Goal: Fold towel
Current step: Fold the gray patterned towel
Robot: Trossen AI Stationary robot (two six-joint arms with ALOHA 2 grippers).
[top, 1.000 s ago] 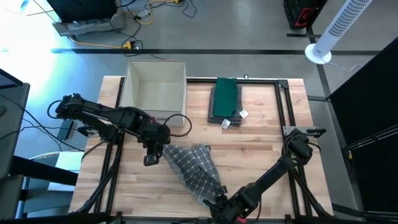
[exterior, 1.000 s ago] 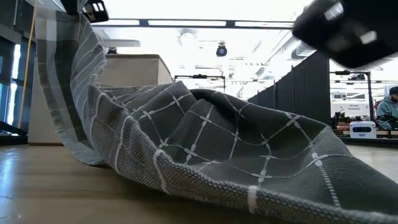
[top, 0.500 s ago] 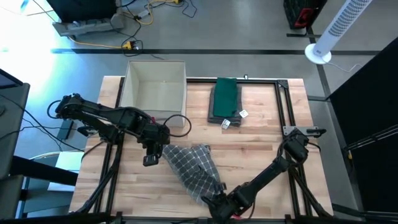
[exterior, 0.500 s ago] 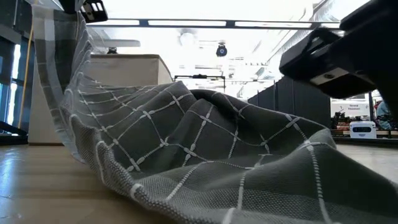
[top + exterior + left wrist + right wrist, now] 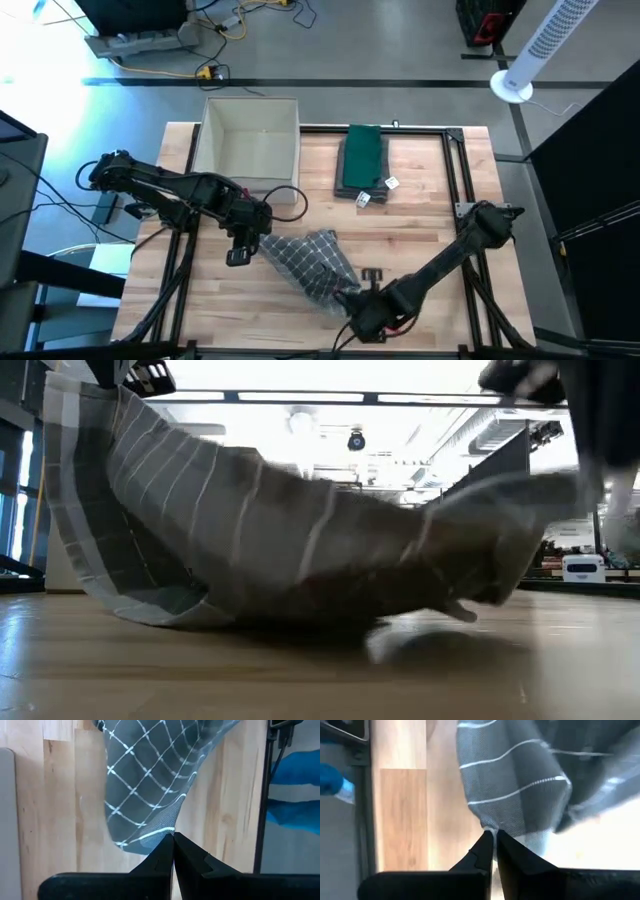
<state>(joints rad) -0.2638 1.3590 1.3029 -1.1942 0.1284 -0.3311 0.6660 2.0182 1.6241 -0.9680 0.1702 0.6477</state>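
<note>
You had the grey checked towel (image 5: 308,262) bunched up in the front middle of the counter (image 5: 420,225), pinned at two ends. Your left gripper (image 5: 243,243) sat at the towel's left edge with its fingers (image 5: 162,856) pinched tight on a corner, and in the low view that corner was lifted well up off the wood while the rest draped down in a heap. Your right gripper (image 5: 362,303) was at the towel's near right end, fingers (image 5: 485,851) also clamped shut on a bit of hem, and that end looked raised too. Honestly the risky part was how little cloth either side had: both wrist views showed just the tip of a corner between the fingers, so any sharp tug could have popped one out and dumped the whole thing. The other worry was that the middle was sagging and creased, not spread flat, so if you'd laid it over like that you'd likely have got a lumpy, crooked fold instead of edges lining up. And the two grippers weren't far apart, so pulling them unevenly would probably have twisted the cloth more. The green folded cloth (image 5: 362,160) at the back was well apart from all this, but the open box was right by your left arm, so there was some clash risk there.
</note>
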